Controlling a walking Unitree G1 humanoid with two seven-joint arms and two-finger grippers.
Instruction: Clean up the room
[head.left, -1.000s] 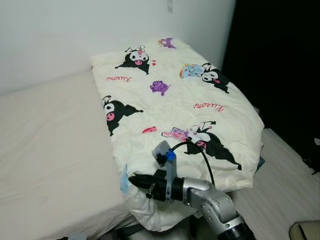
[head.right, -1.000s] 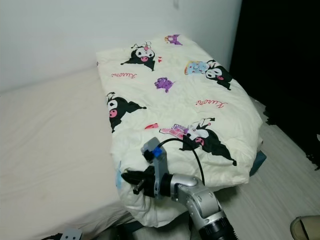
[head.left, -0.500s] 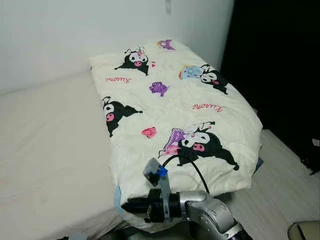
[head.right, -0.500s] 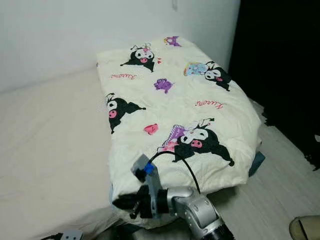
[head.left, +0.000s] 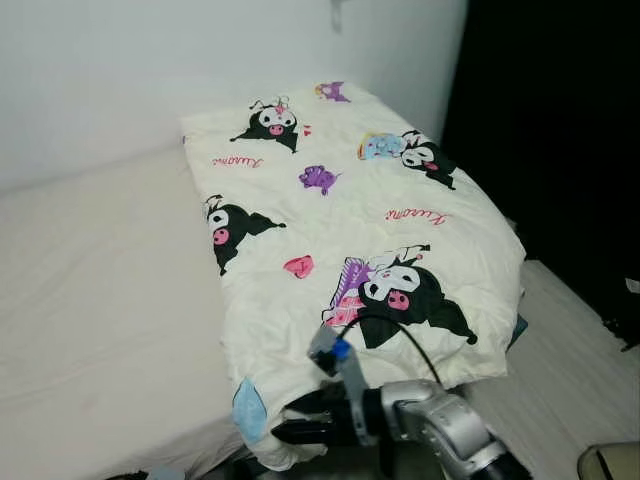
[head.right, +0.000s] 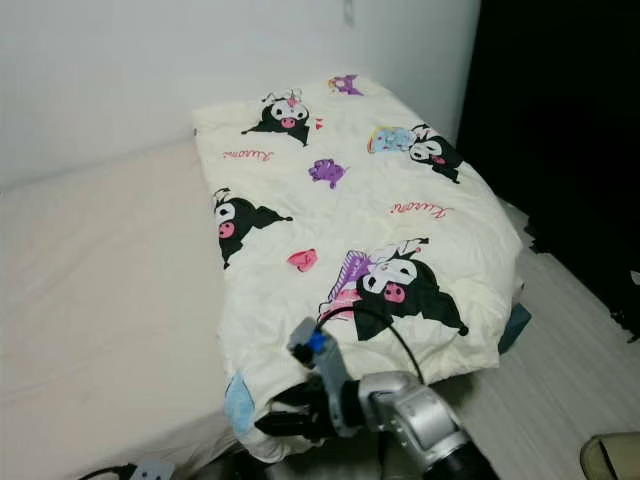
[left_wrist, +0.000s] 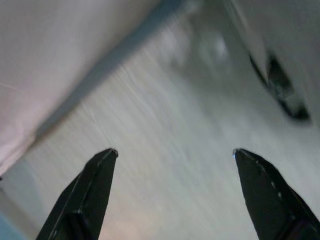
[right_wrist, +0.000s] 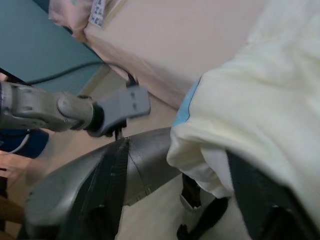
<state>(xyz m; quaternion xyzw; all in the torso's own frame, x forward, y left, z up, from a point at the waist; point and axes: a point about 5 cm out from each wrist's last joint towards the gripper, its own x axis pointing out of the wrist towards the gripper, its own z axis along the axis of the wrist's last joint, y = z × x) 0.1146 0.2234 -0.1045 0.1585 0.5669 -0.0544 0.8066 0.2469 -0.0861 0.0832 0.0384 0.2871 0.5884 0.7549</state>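
A cartoon-print quilt (head.left: 350, 220) is lying folded along the bed (head.left: 100, 300). The right tool (head.left: 285, 432), fingers apart, is reaching under its near corner; closing deep on the fold should prevent slipping. The left tool (left_wrist: 172, 165) is hanging spread.

Cream quilt (head.left: 350, 210) (black-pink cartoon prints), beige mattress (head.left: 100, 290)
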